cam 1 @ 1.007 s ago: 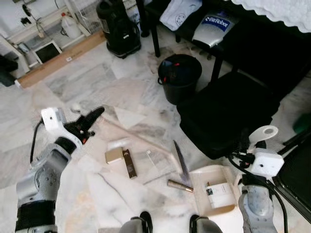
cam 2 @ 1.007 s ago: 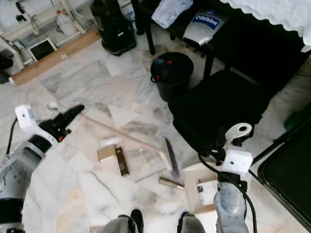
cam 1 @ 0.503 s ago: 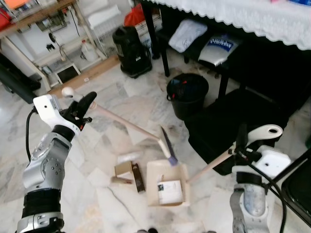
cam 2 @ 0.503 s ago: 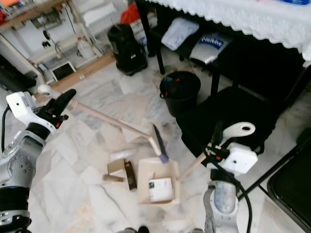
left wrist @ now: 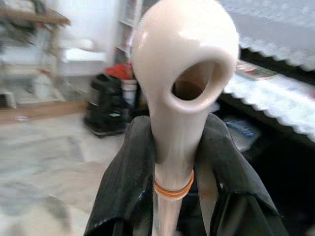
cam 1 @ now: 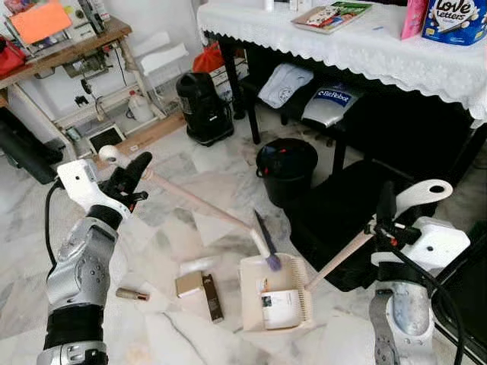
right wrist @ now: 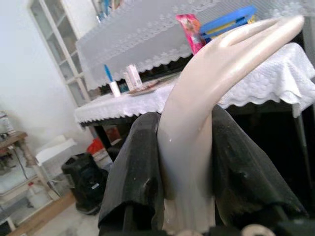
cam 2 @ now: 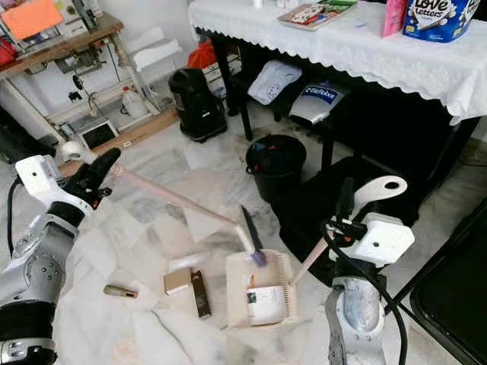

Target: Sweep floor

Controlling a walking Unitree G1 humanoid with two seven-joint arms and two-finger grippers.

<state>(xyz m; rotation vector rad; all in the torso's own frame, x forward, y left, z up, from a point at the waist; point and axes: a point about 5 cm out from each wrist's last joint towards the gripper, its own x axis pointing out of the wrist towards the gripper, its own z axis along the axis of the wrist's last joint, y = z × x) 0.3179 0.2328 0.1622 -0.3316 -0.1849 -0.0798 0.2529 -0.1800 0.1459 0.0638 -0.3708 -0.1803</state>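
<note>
Broom (cam 1: 199,206): we held its cream handle near the looped end in our left gripper (cam 1: 124,179); the shaft slanted down across the marble floor (cam 1: 175,334) to the dark bristles (cam 1: 266,242), which rested at the dustpan's mouth.
Left gripper: our two black fingers (left wrist: 125,182) were clamped on either side of the handle, just below the loop and around an orange ring.
Dustpan (cam 1: 277,295): it sat on the floor in front of us, with a white card (cam 1: 278,309) lying inside; its long cream handle (cam 1: 342,257) rose toward our right side.
Right gripper (right wrist: 179,162): we had its fingers (right wrist: 133,172) closed on the dustpan handle's curved end.
Litter: a tan box (cam 1: 188,284) and a dark brown bar (cam 1: 212,287) lay just beside each other near the dustpan; a small tube (cam 1: 132,293) lay apart from them, closer to our left arm.
Bin (cam 1: 285,169): black, standing beyond the dustpan, near the worktop (cam 1: 358,49) with its white lace cloth.
Vacuum (cam 1: 202,108): black, by the far wall.
</note>
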